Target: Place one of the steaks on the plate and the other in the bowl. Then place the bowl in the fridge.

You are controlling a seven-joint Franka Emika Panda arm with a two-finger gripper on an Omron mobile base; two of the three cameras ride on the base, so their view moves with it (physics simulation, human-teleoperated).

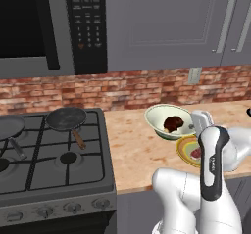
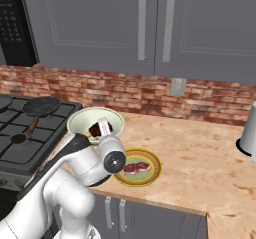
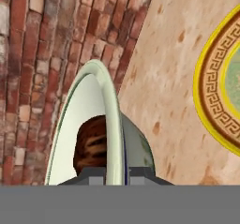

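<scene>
**Bowl rim gripped at the counter**

The bowl (image 1: 164,118) is seen tilted above the counter (image 1: 132,145), its rim pinched by the narrowly closed tool (image 3: 115,174). The darker steak (image 1: 172,124) lies inside it. The red steak (image 2: 136,168) rests on the plate (image 2: 152,175), just beside the bowl.

The speckled tan tabletop (image 2: 200,158) runs from the stove's edge along the brick back wall. Towards its left end sits the bowl (image 2: 81,120), tilted, and just right of it, close to the front edge, lies the plate (image 2: 152,174). A grey canister (image 2: 248,133) stands far right.
</scene>
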